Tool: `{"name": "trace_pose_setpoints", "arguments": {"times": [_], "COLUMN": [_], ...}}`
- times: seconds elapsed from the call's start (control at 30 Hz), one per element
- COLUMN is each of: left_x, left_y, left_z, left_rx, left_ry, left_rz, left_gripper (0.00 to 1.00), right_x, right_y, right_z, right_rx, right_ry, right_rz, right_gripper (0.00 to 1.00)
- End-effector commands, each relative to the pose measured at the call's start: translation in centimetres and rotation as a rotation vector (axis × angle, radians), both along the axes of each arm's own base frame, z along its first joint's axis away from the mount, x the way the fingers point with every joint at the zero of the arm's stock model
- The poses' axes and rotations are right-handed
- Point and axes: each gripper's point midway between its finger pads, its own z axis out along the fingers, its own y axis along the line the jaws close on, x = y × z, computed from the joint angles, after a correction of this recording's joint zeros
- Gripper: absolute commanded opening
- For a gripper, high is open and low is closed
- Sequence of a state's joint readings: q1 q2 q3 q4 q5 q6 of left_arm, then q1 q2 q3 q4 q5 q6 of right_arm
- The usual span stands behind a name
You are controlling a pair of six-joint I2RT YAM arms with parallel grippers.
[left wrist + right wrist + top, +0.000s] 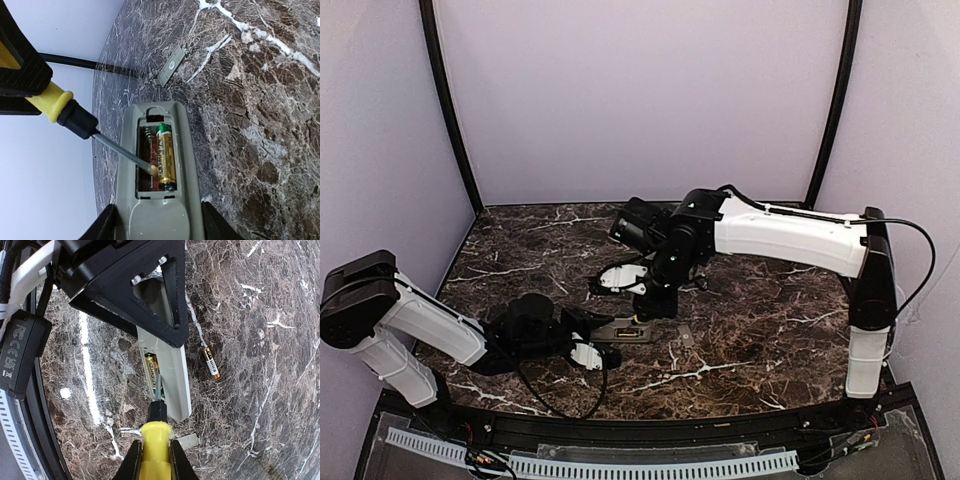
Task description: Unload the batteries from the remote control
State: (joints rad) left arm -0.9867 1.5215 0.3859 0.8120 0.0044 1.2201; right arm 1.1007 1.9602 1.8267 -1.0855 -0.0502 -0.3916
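The grey remote control (160, 220) is held above the marble table with its battery bay facing up, and my left gripper (159, 226) is shut on its near end. One gold-and-green battery (165, 157) sits in the right slot; the left slot is bare. My right gripper (155, 457) is shut on the yellow-handled screwdriver (155, 437). The screwdriver's tip (150, 167) rests against the side of that battery. A second battery (211, 362) lies loose on the table beside the remote control (175, 375). From above, the right gripper (655, 300) hangs over the remote control (625, 330).
The small grey battery cover (170, 65) lies on the marble just beyond the remote's far end, also seen as the cover (187, 441) near the screwdriver. A black post (75, 62) runs up from the table's edge by the pale wall.
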Motion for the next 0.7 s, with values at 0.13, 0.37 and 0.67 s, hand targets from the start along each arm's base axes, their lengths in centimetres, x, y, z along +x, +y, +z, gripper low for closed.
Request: {"name": "trace_pose_setpoints", "arguments": {"times": [0.13, 0.37, 0.67], "left_x": [-0.3, 0.3, 0.5], "left_y": [-1.0, -0.7, -0.5], "left_z": [2.5, 2.1, 1.4], "left_rx": [-0.033, 0.002, 0.04], "left_ry": [-0.118, -0.143, -0.153], "left_rz": [-0.057, -0.032, -0.024], "left_gripper": [0.0, 0.0, 0.0], "right_x": [0.2, 0.6, 1.3], "right_y": [0.7, 0.8, 1.1], "right_z": [-0.9, -0.9, -1.0], "right_rx": [0.002, 0.007, 0.006], "right_ry": [0.04, 0.043, 0.044], "right_rz": [-0.003, -0.013, -0.019], "right_gripper": [0.0, 0.0, 0.0]}}
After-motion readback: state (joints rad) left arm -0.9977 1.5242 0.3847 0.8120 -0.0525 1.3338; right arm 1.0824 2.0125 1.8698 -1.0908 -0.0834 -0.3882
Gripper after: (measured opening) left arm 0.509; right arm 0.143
